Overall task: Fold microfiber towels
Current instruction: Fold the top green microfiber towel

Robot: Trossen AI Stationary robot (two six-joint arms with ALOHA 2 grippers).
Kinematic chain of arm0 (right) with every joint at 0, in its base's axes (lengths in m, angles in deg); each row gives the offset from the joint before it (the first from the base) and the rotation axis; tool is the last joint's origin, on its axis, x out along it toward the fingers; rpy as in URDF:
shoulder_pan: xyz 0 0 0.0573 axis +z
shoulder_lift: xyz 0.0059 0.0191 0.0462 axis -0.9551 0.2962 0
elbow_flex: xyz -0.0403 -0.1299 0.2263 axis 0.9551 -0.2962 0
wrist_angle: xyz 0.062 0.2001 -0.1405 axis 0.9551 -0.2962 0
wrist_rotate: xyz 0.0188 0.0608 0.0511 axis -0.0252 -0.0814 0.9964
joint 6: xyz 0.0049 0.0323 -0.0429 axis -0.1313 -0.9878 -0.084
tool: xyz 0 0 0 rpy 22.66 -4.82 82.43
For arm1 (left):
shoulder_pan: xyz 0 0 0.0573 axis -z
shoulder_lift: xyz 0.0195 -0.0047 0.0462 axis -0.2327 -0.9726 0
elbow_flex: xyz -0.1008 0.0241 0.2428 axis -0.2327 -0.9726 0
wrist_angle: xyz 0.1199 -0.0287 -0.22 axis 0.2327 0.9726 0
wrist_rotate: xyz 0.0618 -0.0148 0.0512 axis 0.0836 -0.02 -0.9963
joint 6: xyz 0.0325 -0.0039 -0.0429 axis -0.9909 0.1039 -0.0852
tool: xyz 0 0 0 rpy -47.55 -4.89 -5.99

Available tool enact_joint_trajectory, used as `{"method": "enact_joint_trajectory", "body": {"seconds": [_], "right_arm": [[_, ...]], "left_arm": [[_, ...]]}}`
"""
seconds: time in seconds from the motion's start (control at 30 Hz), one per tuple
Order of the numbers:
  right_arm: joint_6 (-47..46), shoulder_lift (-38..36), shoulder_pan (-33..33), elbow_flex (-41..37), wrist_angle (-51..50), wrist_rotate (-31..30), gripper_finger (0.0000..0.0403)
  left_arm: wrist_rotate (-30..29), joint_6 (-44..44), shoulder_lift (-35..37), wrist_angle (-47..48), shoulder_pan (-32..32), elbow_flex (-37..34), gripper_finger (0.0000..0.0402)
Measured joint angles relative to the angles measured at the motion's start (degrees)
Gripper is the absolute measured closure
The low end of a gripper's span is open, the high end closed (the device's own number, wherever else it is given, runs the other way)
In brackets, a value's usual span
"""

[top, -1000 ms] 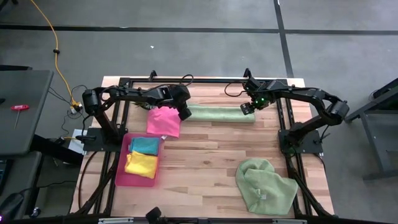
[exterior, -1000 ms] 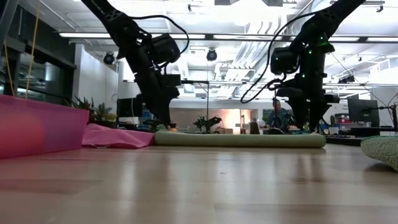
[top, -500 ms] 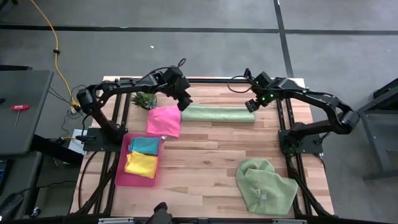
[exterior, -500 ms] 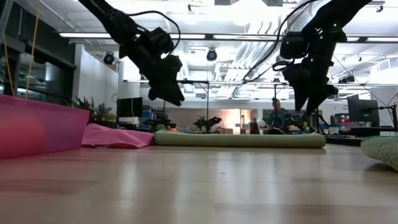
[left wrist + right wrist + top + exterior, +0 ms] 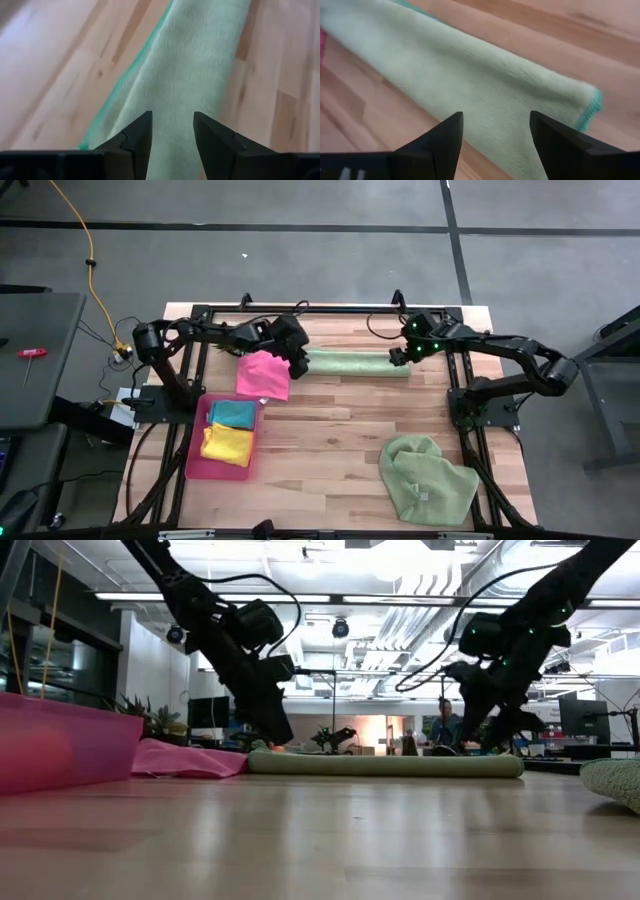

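A pale green towel, folded into a long narrow strip, lies along the far part of the table. My left gripper stands open over the strip's left end, slanting down, with the cloth showing between its fingers. My right gripper stands open over the right end, also slanting down. In the low view both sets of fingertips stop just above the strip. Whether they touch it, I cannot tell.
A hot pink towel lies flat just left of the strip. A pink tray at the left holds a teal towel and a yellow one. A crumpled pale green towel lies near the front right. A small plant stands far left.
Both grippers, which pointed straight down at the strip's two ends, rose and tipped. They have come back down to the same ends and now slant instead of standing upright. The green strip has stayed where it was.
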Motion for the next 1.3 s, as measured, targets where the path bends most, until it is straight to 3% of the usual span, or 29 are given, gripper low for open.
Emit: {"method": "enact_joint_trajectory", "body": {"seconds": [0.4,0.77,1.3], "right_arm": [[-1.90,0.00,1.75,-2.69,-6.18,-12.38,0.0181],[-1.60,0.00,-0.66,-2.69,-10.22,-18.51,0.0181],[1.74,-1.88,-0.91,-2.43,-11.95,-18.55,0.0181]], "left_arm": [[-1.84,-0.47,-5.53,-6.19,2.48,0.05,0.0270],[-2.89,-0.49,-6.25,-10.28,3.06,0.07,0.0270],[-5.13,-0.56,-14.80,-9.95,7.48,7.09,0.0270]]}}
